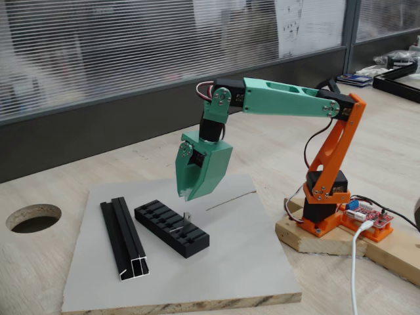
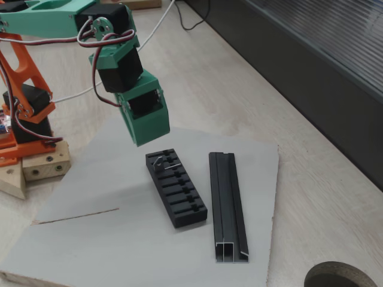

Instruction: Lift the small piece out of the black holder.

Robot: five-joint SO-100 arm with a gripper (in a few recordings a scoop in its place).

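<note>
A round hole (image 1: 33, 217) is cut in the pale wooden table (image 1: 275, 147) at the far left in a fixed view; next comes a grey board (image 1: 216, 262) lying flat on the table; on its left part rests a long black rail (image 1: 123, 238) with silvery cut ends, and just beside it, apart from it, the black holder (image 1: 172, 228), a slotted block lying at a slant; the small piece (image 1: 186, 216), a tiny silvery tab, stands in a slot near the holder's end closer to the arm, seen again in the other fixed view (image 2: 157, 160); the green gripper (image 1: 187, 192) hangs pointing down just above that end of the holder, not touching the tab; its fingers sit close together with nothing between them, though I cannot tell for sure whether they are fully closed; further right, the green and orange arm (image 1: 328, 151) rises from a wooden base (image 1: 318, 239); a white cable (image 1: 355, 269) trails off at the right.
</note>
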